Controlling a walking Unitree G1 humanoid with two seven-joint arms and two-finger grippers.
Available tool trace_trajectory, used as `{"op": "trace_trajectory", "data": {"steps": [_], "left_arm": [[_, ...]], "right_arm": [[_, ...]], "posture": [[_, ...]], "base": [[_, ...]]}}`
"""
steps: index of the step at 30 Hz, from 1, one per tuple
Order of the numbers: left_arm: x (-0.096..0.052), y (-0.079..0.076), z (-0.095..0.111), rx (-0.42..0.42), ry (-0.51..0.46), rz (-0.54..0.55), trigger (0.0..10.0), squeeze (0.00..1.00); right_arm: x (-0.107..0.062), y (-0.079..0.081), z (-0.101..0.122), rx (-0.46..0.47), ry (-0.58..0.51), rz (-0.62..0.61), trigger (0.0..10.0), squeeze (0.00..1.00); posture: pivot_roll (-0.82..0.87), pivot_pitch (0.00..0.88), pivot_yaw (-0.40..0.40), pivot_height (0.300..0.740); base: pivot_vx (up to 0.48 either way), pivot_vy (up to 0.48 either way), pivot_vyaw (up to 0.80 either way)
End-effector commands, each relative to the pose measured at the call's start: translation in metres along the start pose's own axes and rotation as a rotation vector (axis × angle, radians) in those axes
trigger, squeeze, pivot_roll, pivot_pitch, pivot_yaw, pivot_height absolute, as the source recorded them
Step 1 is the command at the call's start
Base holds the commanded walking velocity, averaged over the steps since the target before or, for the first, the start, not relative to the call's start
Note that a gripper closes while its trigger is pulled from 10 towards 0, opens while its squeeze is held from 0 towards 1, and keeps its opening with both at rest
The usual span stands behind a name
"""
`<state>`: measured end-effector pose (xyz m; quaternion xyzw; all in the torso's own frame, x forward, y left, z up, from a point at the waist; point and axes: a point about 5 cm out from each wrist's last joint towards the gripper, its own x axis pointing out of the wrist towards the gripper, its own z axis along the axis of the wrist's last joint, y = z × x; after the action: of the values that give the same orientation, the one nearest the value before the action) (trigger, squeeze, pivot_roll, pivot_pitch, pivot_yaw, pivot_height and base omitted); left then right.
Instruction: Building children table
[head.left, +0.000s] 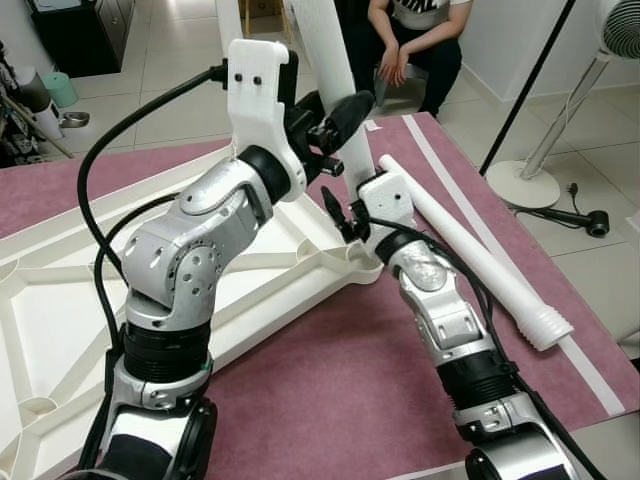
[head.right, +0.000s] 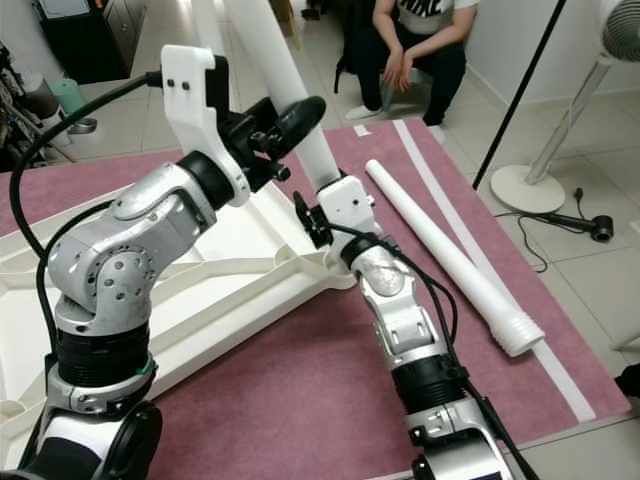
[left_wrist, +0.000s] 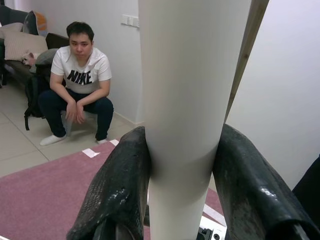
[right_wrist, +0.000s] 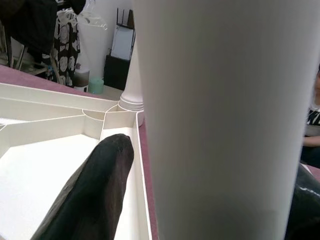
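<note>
White plastic everywhere, so watch the seam: you have a table leg (head.left: 335, 90) standing upright at the near corner of the upturned tabletop (head.left: 60, 300) on the maroon rug (head.left: 330, 390). Your left gripper (left_wrist: 182, 165) is clamped on the leg higher up; the right gripper (head.left: 345, 215) brackets it low by the corner socket — whether that one squeezes or just cradles, I cannot tell. Keep the leg square to the socket and turn it in evenly, judging by the threaded end on the spare leg (head.left: 470, 255) lying beside your right arm. Avoid side force — it would likely cross-thread. A person (head.left: 415, 40) sits beyond the rug.
</note>
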<state>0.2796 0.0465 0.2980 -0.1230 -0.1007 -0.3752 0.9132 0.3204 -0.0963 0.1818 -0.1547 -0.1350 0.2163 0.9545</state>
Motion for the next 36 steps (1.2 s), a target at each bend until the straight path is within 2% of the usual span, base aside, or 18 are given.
{"op": "trace_trajectory", "data": {"steps": [1,2,3,4,6,7,8,17,18,19,20,27,28,31,32,34,35,36], "left_arm": [[0.002,-0.013,0.002,0.007,-0.005,-0.121,0.0,0.00],[0.002,-0.013,0.002,0.009,-0.005,-0.121,0.0,0.00],[0.002,-0.014,0.002,0.012,-0.006,-0.121,0.0,0.00],[0.002,-0.014,0.003,0.015,-0.009,-0.122,0.0,0.00],[0.002,-0.015,0.003,0.017,-0.011,-0.123,0.0,0.00],[0.002,-0.015,0.004,0.018,-0.015,-0.126,0.0,0.00],[0.002,-0.015,0.005,0.020,-0.020,-0.131,0.0,0.00],[0.001,-0.019,0.008,0.051,-0.038,-0.183,0.0,0.00],[0.001,-0.020,0.008,0.057,-0.039,-0.194,2.3,0.00],[-0.002,-0.021,0.004,0.079,-0.017,-0.199,10.0,0.00],[-0.005,-0.021,-0.002,0.082,0.012,-0.217,10.0,1.00],[-0.014,-0.016,-0.014,0.045,0.060,-0.232,10.0,1.00],[-0.020,-0.009,-0.015,-0.001,0.072,-0.229,10.0,0.30],[-0.028,-0.003,-0.015,-0.028,0.074,-0.237,10.0,0.30],[-0.037,0.003,-0.014,-0.054,0.074,-0.246,10.0,0.00],[-0.047,0.009,-0.013,-0.075,0.069,-0.254,10.0,0.00],[-0.053,0.018,-0.015,-0.085,0.071,-0.223,10.0,0.00],[-0.053,0.018,-0.015,-0.085,0.071,-0.223,10.0,0.00]], "right_arm": [[0.002,0.006,0.000,0.012,0.015,0.039,10.0,0.00],[0.001,0.007,-0.002,0.020,0.032,0.051,10.0,0.00],[0.001,0.009,-0.004,0.028,0.046,0.058,7.5,0.00],[0.000,0.010,-0.006,0.037,0.069,0.071,4.1,0.00],[-0.001,0.011,-0.007,0.043,0.085,0.079,4.1,0.00],[-0.001,0.012,-0.009,0.045,0.104,0.087,1.7,0.00],[-0.002,0.012,-0.009,0.047,0.114,0.089,0.0,0.00],[-0.001,0.008,0.000,0.088,0.080,0.114,0.0,0.00],[-0.001,0.007,0.001,0.087,0.074,0.108,0.0,0.00],[-0.001,0.005,0.002,0.087,0.068,0.098,0.0,0.00],[-0.001,0.002,0.004,0.088,0.053,0.081,0.0,0.00],[-0.002,-0.006,0.009,0.095,0.030,0.037,0.0,0.00],[-0.003,-0.011,0.010,0.101,0.027,0.014,0.0,0.00],[-0.005,-0.017,0.010,0.102,0.024,-0.011,0.0,0.00],[-0.008,-0.027,0.008,0.110,0.027,-0.049,0.0,0.00],[-0.011,-0.036,0.007,0.117,0.028,-0.075,0.0,0.00],[-0.014,-0.044,0.005,0.130,0.029,-0.099,4.5,0.00],[-0.014,-0.044,0.005,0.130,0.029,-0.099,4.5,0.00]], "posture": [[0.02,0.000,0.062,0.740],[0.02,0.000,0.061,0.740],[0.02,0.000,0.061,0.740],[0.02,0.000,0.061,0.740],[0.02,0.000,0.061,0.740],[0.02,0.000,0.063,0.740],[0.02,0.000,0.063,0.740],[0.01,0.000,0.064,0.740],[0.01,0.000,0.064,0.740],[0.01,0.000,0.063,0.740],[0.01,0.000,0.063,0.740],[0.01,0.000,0.065,0.740],[0.01,0.000,0.068,0.740],[0.01,0.000,0.068,0.740],[0.01,0.000,0.070,0.740],[0.01,0.000,0.070,0.740],[0.01,0.000,0.072,0.740],[0.01,0.000,0.072,0.740]], "base": [[0.000,0.000,0.00],[0.000,0.000,0.00],[0.000,0.000,0.00],[0.000,0.000,0.00],[0.000,0.000,0.00],[0.000,0.000,0.00],[0.000,0.000,0.00],[0.000,0.000,0.00],[0.000,0.000,0.00],[0.000,0.000,0.00],[0.000,0.000,0.00],[0.000,0.000,0.00],[0.000,0.000,0.00],[0.000,0.000,0.00],[0.000,0.000,0.00],[0.000,0.000,0.00],[0.000,0.000,0.00],[0.000,0.000,0.00]]}}
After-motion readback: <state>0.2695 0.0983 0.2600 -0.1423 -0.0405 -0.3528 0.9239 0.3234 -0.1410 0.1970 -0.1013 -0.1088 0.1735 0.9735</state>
